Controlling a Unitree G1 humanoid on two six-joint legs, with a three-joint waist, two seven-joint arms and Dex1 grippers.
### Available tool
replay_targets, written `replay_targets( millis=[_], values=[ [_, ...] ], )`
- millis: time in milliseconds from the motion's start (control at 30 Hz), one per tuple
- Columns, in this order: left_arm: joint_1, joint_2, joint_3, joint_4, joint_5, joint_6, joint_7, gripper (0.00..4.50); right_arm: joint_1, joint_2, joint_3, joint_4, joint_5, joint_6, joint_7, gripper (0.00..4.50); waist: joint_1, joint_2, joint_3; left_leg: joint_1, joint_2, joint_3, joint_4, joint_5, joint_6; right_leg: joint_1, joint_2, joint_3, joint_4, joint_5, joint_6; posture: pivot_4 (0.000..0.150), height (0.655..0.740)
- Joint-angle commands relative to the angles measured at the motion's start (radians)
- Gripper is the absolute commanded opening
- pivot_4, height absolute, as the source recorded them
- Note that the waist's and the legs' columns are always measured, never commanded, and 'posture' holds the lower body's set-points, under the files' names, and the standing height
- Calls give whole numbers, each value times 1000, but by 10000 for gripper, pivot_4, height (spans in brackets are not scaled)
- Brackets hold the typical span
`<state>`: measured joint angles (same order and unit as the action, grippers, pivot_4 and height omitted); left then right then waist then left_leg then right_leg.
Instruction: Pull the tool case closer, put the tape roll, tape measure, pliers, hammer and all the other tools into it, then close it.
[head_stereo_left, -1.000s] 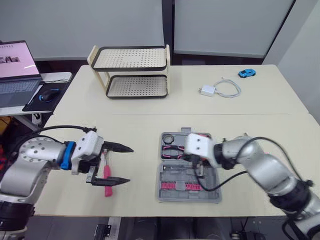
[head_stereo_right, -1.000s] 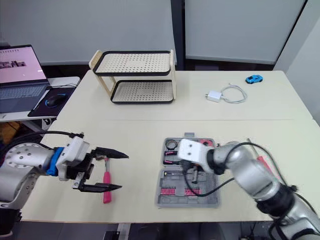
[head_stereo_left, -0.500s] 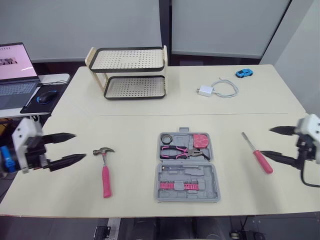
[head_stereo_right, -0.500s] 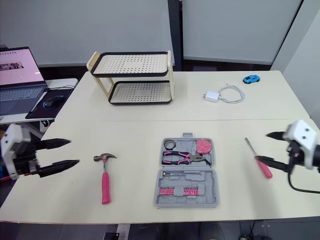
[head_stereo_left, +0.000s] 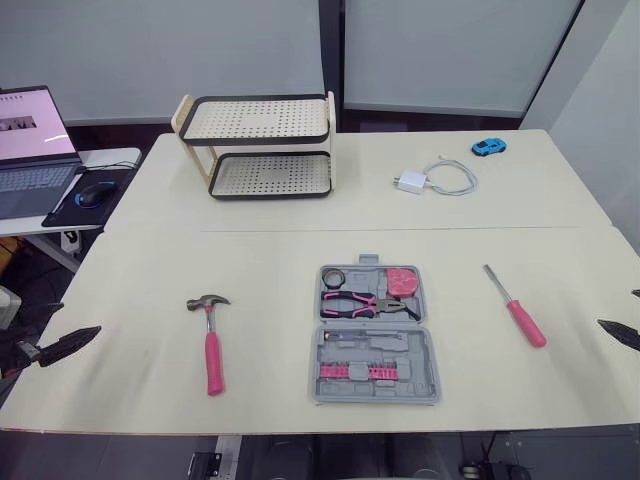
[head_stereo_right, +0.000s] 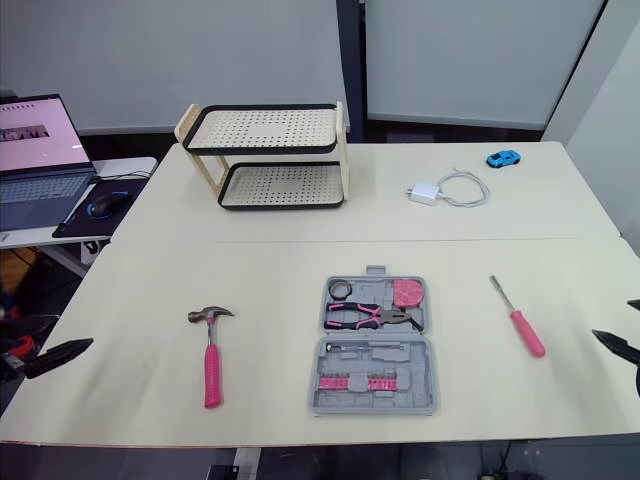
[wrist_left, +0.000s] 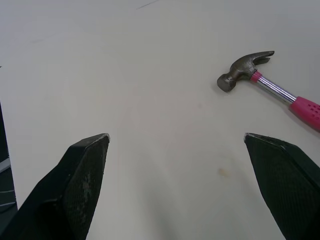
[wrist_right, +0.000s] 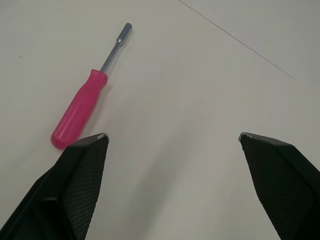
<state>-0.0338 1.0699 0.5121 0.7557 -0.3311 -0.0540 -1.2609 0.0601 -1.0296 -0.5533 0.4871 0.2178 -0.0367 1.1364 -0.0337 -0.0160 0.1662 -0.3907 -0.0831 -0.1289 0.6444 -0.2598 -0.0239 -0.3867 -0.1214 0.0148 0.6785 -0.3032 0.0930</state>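
Note:
The grey tool case lies open and flat in the middle of the table. Its far half holds a tape roll, a pink tape measure and pink-handled pliers; its near half holds a row of pink bits. A pink-handled hammer lies on the table left of the case. Right of the case lies a pink screwdriver. My left gripper is open at the table's left edge, short of the hammer. At the right edge my right gripper stands open near the screwdriver.
A two-tier perforated rack stands at the back left. A white charger with its cable and a small blue toy car lie at the back right. A laptop and a mouse sit on a side table to the left.
My right gripper has left the case, opened and drawn back to the right edge; the tape measure now lies in the case. My left gripper has drawn back from the hammer to the left edge.

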Motion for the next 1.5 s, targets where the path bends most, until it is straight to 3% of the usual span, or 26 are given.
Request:
replay_targets(
  millis=[33, 367, 567, 800, 1000, 1167, 1500],
  values=[
    [-18, 20, 3, 3, 0, -30, -4, 45000, -9, -37, -14, -5, 14, -16, -5, 44811, 0, 0, 0, 0, 0, 0, 0, 0, 0, 0, 0, 0, 0, 0, 0, 1500, 7400],
    [-2, -6, 39, -71, -54, 87, 26, 45000, -69, -26, 54, -74, 29, 37, -25, 44811, -2, 0, 0, 0, 1, 1, 0, 0, 0, 0, 0, 0, 1, 0, 0, 1500, 7400],
    [75, -64, 112, -239, -93, 251, 208, 45000, -178, 43, 184, -356, 120, 176, -14, 44811, -15, 0, 0, 1, 5, 1, 0, 0, -1, -1, 3, -1, 1, 0, 0, 1500, 7400],
    [265, -202, 205, -510, -75, 326, 430, 45000, -385, 162, 395, -726, 292, 401, -21, 44811, -16, 0, 0, 0, 6, 1, 1, -2, -3, -2, 3, 0, 1, 0, 0, 1500, 7400],
    [399, -348, 250, -693, -98, 366, 553, 45000, -563, 297, 512, -891, 434, 561, -85, 44811, 3, -1, -1, 0, 6, 1, 1, -2, -3, -2, 2, 0, -1, 1, -2, 1500, 7400],
    [483, -422, 269, -817, -140, 419, 585, 45000, -603, 331, 556, -967, 524, 649, -84, 44811, 21, -9, -6, -1, 6, -2, 1, -2, -3, -2, 2, -2, -3, 1, -3, 1500, 7400],
    [595, -444, 312, -947, -267, 548, 558, 45000, -598, 322, 627, -917, 427, 570, -32, 44811, 25, -9, -6, -1, 7, -1, 1, -2, -3, -2, 4, -3, -5, 3, -6, 1500, 7400]
  ],
)
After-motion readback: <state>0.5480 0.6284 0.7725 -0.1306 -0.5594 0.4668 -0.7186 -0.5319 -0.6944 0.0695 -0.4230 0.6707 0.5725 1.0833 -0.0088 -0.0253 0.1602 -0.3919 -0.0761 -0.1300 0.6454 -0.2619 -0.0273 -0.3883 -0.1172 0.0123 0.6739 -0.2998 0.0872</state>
